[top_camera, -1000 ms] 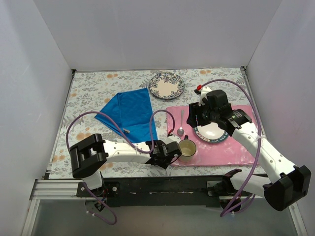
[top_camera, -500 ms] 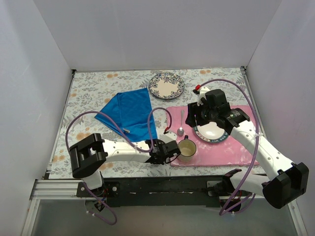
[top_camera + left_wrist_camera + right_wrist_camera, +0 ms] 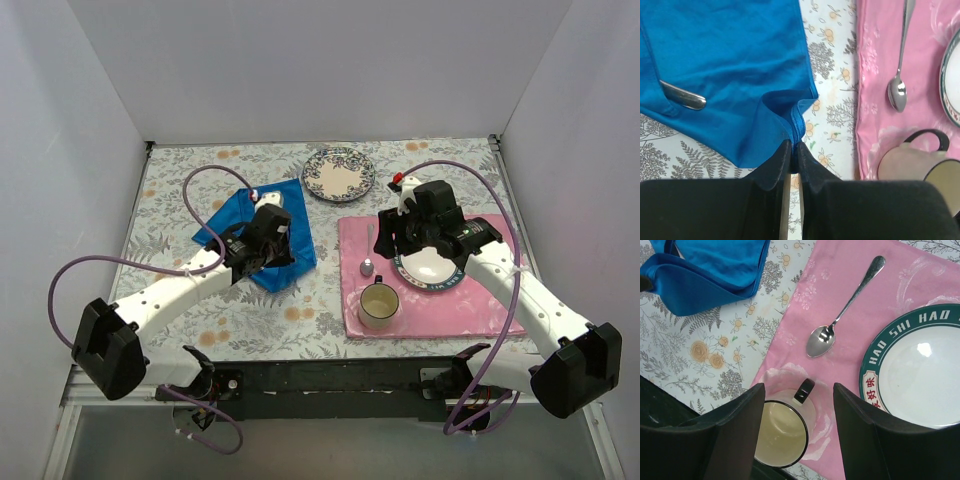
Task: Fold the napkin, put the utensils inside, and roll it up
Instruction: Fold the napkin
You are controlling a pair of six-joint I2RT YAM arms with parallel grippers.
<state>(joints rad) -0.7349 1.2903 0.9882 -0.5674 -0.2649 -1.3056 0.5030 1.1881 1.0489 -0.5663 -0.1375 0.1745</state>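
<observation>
The left claw [image 3: 792,145] is clamped shut on a bunched corner of the blue napkin [image 3: 735,50], which lies on the floral table [image 3: 832,107] just left of the pink placemat [image 3: 875,60]. I judge the fold is only starting. To do it well, lift the corner just enough to clear the cloth, carry it straight across to the opposite edge, and let go once the edges line up, without dragging the whole napkin. The left wrist view shows the pinch and 1 silver utensil end [image 3: 684,95] poking from a crease; from above, the arm hides both. The right wrist view shows the right claw [image 3: 799,390] spread wide and empty above the mug [image 3: 782,432], with the spoon [image 3: 827,337] just beyond
</observation>
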